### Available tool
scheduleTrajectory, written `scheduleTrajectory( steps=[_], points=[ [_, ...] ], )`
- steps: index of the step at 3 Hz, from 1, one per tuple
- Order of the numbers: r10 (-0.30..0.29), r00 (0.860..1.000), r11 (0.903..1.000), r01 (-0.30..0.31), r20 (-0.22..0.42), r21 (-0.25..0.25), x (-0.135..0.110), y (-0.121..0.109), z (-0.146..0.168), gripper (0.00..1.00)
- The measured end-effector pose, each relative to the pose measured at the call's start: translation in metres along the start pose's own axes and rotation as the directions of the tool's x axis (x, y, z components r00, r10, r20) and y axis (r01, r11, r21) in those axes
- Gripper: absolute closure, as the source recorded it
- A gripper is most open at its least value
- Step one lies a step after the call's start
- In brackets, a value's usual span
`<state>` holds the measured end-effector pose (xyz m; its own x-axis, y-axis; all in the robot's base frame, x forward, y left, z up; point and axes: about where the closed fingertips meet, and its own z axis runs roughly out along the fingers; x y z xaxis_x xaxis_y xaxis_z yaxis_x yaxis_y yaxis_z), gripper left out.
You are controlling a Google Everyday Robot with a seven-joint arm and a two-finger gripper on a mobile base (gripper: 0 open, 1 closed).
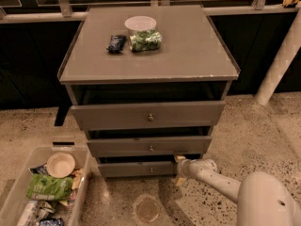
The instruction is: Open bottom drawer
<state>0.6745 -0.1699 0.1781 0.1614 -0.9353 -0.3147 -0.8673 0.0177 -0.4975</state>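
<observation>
A speckled floor (244, 126) lay under a grey bench (188, 51) with three drawers. The arm (221, 180) reached in from the lower right. A bin (87, 173) stood at the lower left. The bottom drawer (131, 169) sat lowest, just above the floor. The end effector (179, 169) was at the drawer's right end, wide open. A tub (141, 25) and a dark packet (116, 43) sat on the bench.
</observation>
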Motion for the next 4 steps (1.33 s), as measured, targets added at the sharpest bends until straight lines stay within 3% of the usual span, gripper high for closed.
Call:
scheduleTrajectory(
  steps=[1, 2, 3, 4],
  points=[
    [0.015, 1.0, 0.9998, -0.016, -0.013, -0.014, -0.0095, -0.0075, 0.0337, 0.0],
    [0.017, 1.0, 0.9998, -0.017, -0.015, -0.01, -0.0081, -0.0102, 0.0345, 0.0],
    [0.017, 1.0, 0.9998, -0.017, -0.015, -0.01, -0.0082, -0.0101, 0.0346, 0.15],
    [0.017, 1.0, 0.9998, -0.017, -0.015, -0.01, -0.0082, -0.0101, 0.0346, 0.39]
  ],
)
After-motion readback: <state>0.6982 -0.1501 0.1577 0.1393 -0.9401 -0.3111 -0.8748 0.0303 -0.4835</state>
